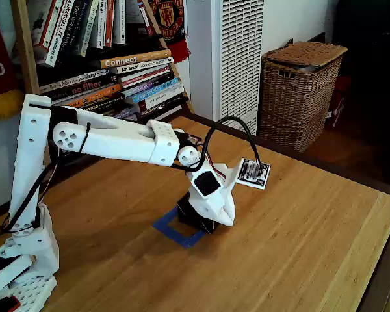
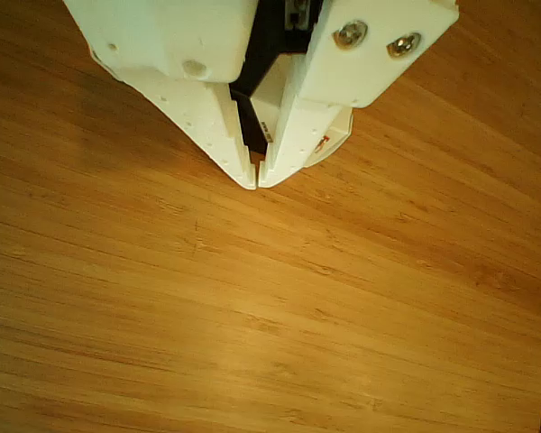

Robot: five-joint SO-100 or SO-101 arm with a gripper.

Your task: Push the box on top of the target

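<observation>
The box (image 1: pixel 194 218) sits on the worktop (image 1: pixel 299 247), tucked under the white arm (image 1: pixel 110 140), only its black sides showing in the fixed view. It overlaps the far right part of the target (image 1: pixel 175 233), whose blue tape peeks out on the near left side. The hand (image 1: pixel 226 220) is down against the box's right side, low to the wood. In the other view the hand (image 2: pixel 257 182) points at bare boards, its two white fingers (image 2: pixel 212 117) pressed together at the tips with nothing between them.

Plenty of open wood runs to the right and toward the camera in the fixed view, out to the worktop's right edge. Just behind the hand juts its small camera board, raised off the wood, close but apart from the box. Beyond the far edge stand a wicker basket (image 1: pixel 299 97), a white slatted unit (image 1: pixel 237 58) and a bookshelf (image 1: pixel 110 58). The arm's base (image 1: pixel 19 260) stands at the near left corner.
</observation>
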